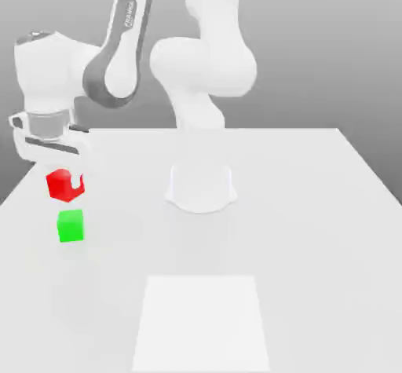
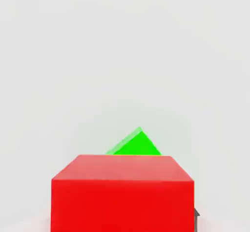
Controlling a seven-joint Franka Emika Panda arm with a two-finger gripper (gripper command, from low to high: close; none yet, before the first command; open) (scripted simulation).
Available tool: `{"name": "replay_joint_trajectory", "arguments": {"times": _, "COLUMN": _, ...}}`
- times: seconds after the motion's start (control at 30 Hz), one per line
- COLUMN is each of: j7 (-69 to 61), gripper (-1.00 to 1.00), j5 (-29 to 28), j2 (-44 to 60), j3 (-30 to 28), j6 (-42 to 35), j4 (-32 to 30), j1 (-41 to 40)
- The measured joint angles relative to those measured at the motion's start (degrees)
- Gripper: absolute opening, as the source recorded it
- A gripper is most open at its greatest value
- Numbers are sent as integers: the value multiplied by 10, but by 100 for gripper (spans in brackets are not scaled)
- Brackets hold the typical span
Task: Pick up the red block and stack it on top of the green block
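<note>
Half the green block (image 2: 135, 145) behind gripper-held red block (image 2: 123, 193).

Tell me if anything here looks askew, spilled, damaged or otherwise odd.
Nothing stands out. The gripper is shut on the red block, holding it in the air above the green block, which sits flat on the white table. Nothing looks spilled or damaged.
</note>
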Motion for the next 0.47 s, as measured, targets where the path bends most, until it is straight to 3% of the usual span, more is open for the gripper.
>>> {"name": "replay_joint_trajectory", "arguments": {"times": 0.47, "j7": -131, "gripper": -100, "j5": 192, "j2": 108, "j3": -46, "j6": 72, "j4": 2, "j1": 104}}
